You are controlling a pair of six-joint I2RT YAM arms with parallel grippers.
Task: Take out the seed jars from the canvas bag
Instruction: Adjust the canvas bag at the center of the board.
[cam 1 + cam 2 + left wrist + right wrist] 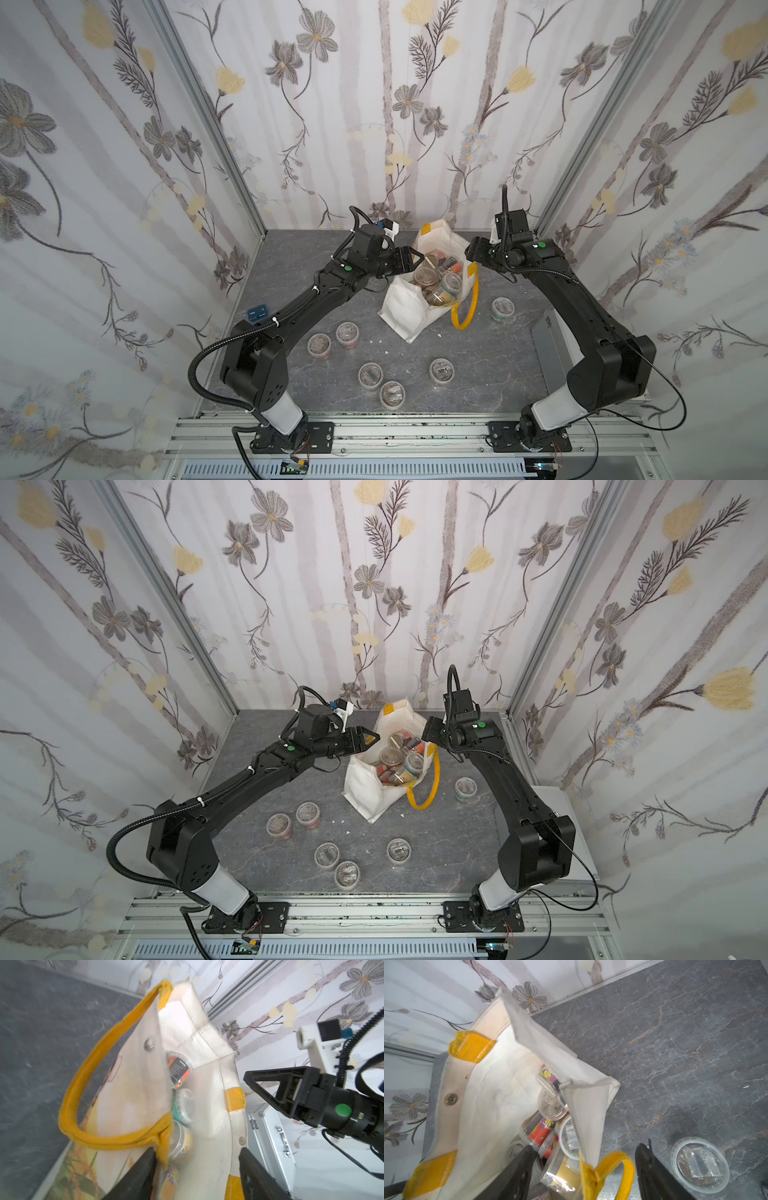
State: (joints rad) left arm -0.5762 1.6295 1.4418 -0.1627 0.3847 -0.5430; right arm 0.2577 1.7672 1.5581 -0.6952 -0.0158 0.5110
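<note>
Your left gripper (197, 1150) hangs open at the left rim of the canvas bag (405, 303). Your right gripper (585, 1146), open too, sits at the right rim with one yellow handle (623, 1163) between its fingers. Inside the one bag, seed jars (426, 276) crowd together, uncountable. Six more stand on the table (478, 386), outside it.

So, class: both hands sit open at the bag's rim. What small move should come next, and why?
Probably close the right hand on the bag's rim by the yellow handle, to hold the bag open. Its jaws stand open at the rim, six jars already sit on the table, and several more lie inside.
</note>
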